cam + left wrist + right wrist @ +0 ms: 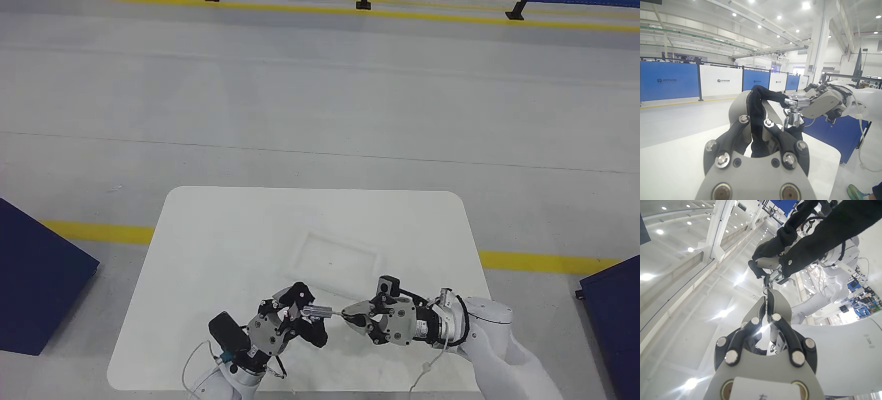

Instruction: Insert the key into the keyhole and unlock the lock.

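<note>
1. You are looking at the lock [798,103], a chrome piece that is hanging in the air above the near edge of the surface [200,250], in the lower middle of the top view.
2. The left gripper [790,115] is clamping the lock by its black fabric-covered strap [772,95], with the chrome body off to the side of the fingers.
3. The key [768,291] is sitting just right of the lock in the top view, and its tip is meeting the lock. You cannot tell from these views whether it is inside the keyhole.
4. The right gripper [769,298] is pinching the key, its grey fingers closed tight around its head. Its fingertips are pointing straight at the left gripper, and the two are meeting at an angle.
5. Further out, a faint rectangular outline [335,255] is lying flat at the middle of the surface, right next to both grippers in the top view.
6. Beyond the surface, a yellow line [95,232] is running across the grey floor, and blue panels [35,275] are standing at the left and right edges of the top view.
</note>
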{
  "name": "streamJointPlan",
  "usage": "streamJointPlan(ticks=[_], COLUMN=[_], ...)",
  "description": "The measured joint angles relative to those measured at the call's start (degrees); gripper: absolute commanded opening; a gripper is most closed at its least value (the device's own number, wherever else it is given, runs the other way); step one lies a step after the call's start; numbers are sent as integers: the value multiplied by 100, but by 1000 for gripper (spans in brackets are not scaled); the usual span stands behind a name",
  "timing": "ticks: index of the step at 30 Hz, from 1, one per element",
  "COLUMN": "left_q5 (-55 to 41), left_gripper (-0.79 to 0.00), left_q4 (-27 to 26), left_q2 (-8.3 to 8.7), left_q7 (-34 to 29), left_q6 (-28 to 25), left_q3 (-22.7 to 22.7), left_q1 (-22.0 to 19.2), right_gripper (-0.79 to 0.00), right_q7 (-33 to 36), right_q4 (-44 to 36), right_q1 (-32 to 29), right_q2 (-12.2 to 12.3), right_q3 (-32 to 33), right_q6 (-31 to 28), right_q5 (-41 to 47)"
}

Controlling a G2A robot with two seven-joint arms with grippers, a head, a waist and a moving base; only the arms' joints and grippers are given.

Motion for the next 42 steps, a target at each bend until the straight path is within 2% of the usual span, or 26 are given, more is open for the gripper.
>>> streamJointPlan(ticks=[9, 28, 42], left_q5=[-121, -71, -126], left_gripper=[-785, -785, -785], left_q4=[2, -7, -4], left_q2=[14, 46, 51], left_q7=[-11, 22, 17], left_q6=[27, 141, 243], left_q3=[-49, -104, -105], left_q1=[-10, -18, -34], right_gripper=[-785, -785, -785], right_q7=[-127, -1166, -1512], right_q4=[9, -2, 47], right_q1=[-67, -12, -3], right_q2=[-15, 28, 142], right_q3=[-47, -15, -70], right_q6=[-54, 1198, 1220], right_q5=[157, 1371, 1832])
